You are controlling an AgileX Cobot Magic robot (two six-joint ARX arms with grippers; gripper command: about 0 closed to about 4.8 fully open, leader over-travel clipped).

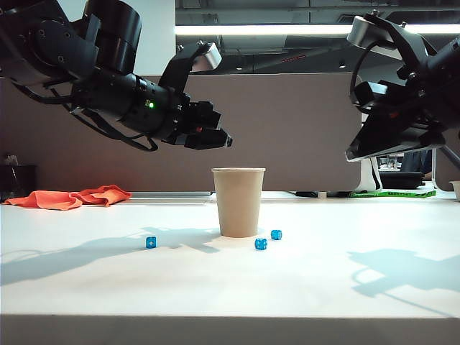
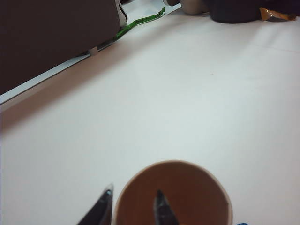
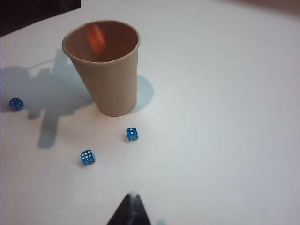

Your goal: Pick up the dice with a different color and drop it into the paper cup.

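Note:
The tan paper cup [image 1: 238, 201] stands upright mid-table. A blurred orange die [image 3: 96, 38] shows inside the cup's mouth [image 3: 112, 79], in mid-fall against the far inner wall. My left gripper [image 1: 215, 136] hovers just above and left of the rim. In the left wrist view its jaws [image 2: 134, 192] stand open and empty, one tip over the cup's inside [image 2: 187, 187], the other outside the rim. My right gripper [image 3: 133, 197] is shut and empty, held high at the right [image 1: 356, 152], well away from the cup.
Three blue dice lie near the cup's base: one to the left [image 1: 151, 242], two to the right [image 1: 261, 244] [image 1: 276, 234]. An orange cloth [image 1: 72, 196] lies at the back left. A green strip [image 1: 392, 192] lies along the back right edge.

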